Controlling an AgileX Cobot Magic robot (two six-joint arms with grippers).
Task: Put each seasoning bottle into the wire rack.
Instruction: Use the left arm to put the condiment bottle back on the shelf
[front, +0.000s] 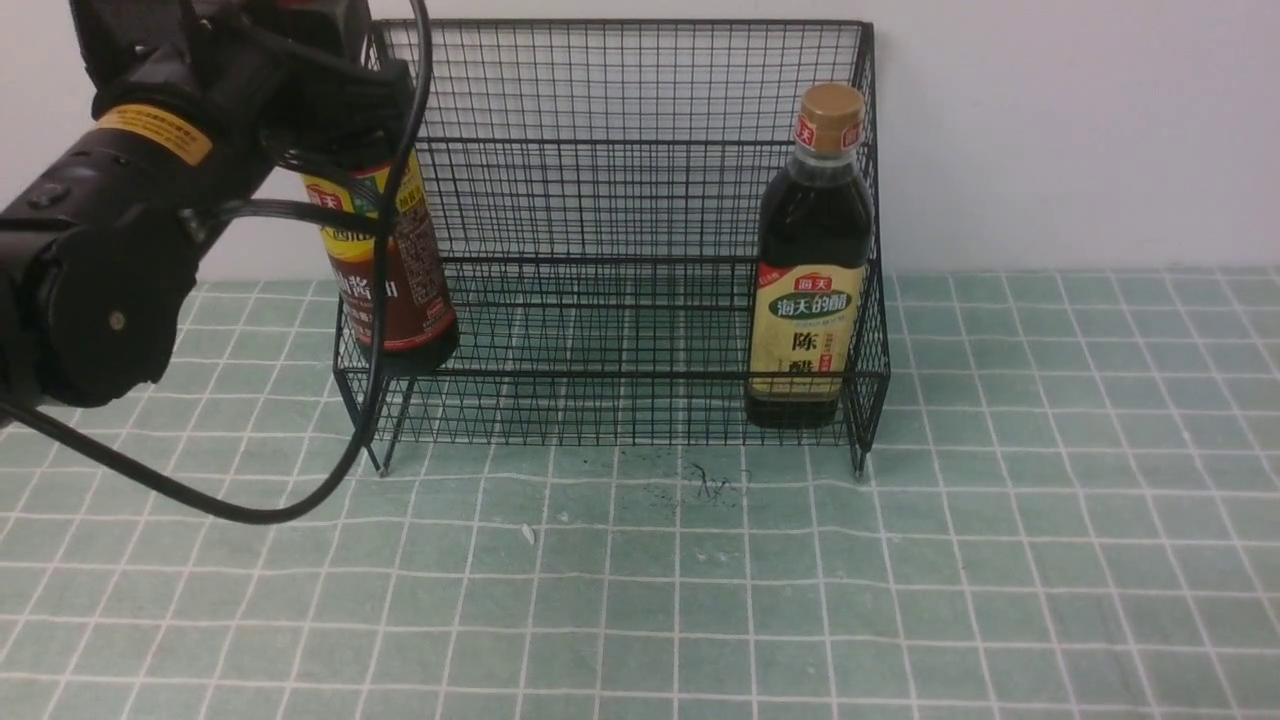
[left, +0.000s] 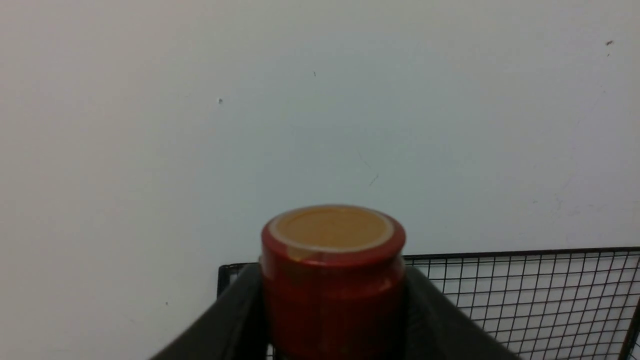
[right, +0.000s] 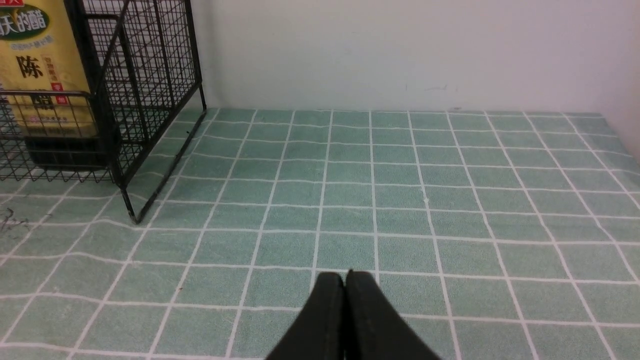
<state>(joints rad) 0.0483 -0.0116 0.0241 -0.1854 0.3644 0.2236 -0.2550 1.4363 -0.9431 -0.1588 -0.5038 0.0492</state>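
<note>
In the front view, the wire rack (front: 620, 374) is set on the tiled surface (front: 640, 580) against the wall, its low front turned towards the robot, presumably so that bottles can be passed in over that edge. The gold-capped bottle (front: 811, 300) is stood inside at the right end, close beside the sloped side, where it is backed by the mesh and fenced by the front wire. The red-labelled bottle (front: 392, 270) is held at the left end, tilted, its base seen behind the front wire; whether the rack floor is touched cannot be told. Its top is hidden by the left arm (front: 150, 230).

In the left wrist view, the red cap (left: 333, 295) is gripped between the blurred left jaws, which are closed on it from both sides. By a hold this high, the body is probably left free to be lowered past the wire; it seems that only straightening and release are needed.

In the right wrist view, the right jaws (right: 348, 280) are brought together with nothing between them, apparently because no work is required of that arm. Part of the gold-capped bottle is seen behind the rack's front wire.
</note>
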